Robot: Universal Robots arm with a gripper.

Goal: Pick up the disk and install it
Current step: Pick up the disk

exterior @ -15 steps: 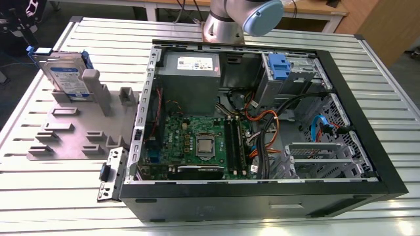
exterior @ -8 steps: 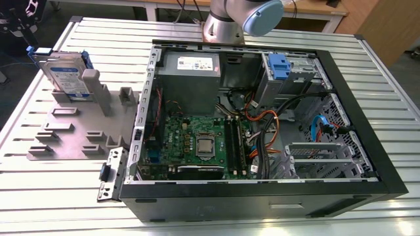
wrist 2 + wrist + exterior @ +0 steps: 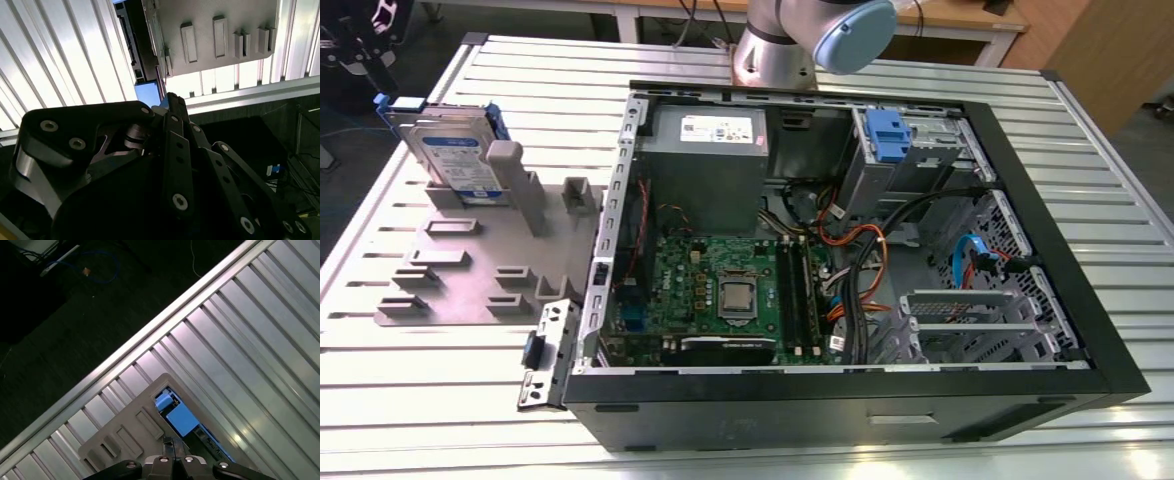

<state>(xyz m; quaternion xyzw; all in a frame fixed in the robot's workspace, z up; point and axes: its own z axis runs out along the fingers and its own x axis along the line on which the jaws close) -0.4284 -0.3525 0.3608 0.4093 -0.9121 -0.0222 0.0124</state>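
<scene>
So the disk [image 3: 454,150] is standing on edge in a slot at the far corner of the grey plastic holder [image 3: 467,270], label facing out, blue bracket wrapped round its rim. That corner sits near the table's [image 3: 427,400] edge. In the first wrist view you can see the aluminium lip and dark floor just past it, so there's not much room on that side. The holder's other long side is right up against the wall of the open computer case [image 3: 1067,300]. There's bare slatted table in front of the holder, on the exterior view's left.

The case lies on its side with the top wide open. The power supply box [image 3: 700,150] is in the far corner, and there's a drive cage with a blue clip [image 3: 887,135] towards the exterior view's right. Cables are bunched between that cage and the board.

The arm [image 3: 814,40] comes up from behind the case. The gripper [image 3: 171,442] points down over the holder's disk corner, and the disk's [image 3: 179,420] blue top edge is just beyond the tips, not touched. As far as I can see the tips are pinched together with nothing between them.
</scene>
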